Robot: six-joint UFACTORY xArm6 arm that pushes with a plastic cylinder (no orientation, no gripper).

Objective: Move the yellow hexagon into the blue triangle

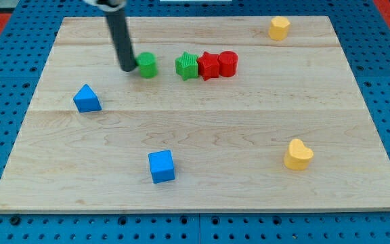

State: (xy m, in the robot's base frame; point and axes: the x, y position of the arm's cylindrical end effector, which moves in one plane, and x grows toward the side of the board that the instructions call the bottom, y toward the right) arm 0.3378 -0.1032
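The yellow hexagon (279, 28) sits near the view's top right of the wooden board. The blue triangle (86, 99) sits at the view's left, far from the hexagon. My tip (127, 68) is at the upper left, touching or just left of a green cylinder (147, 65). It is above and right of the blue triangle and far left of the yellow hexagon.
A green star (187, 66), a red star (208, 66) and a red cylinder (227, 63) stand in a row right of the green cylinder. A blue cube (161, 166) is at the bottom centre. A yellow heart (298, 154) is at the lower right.
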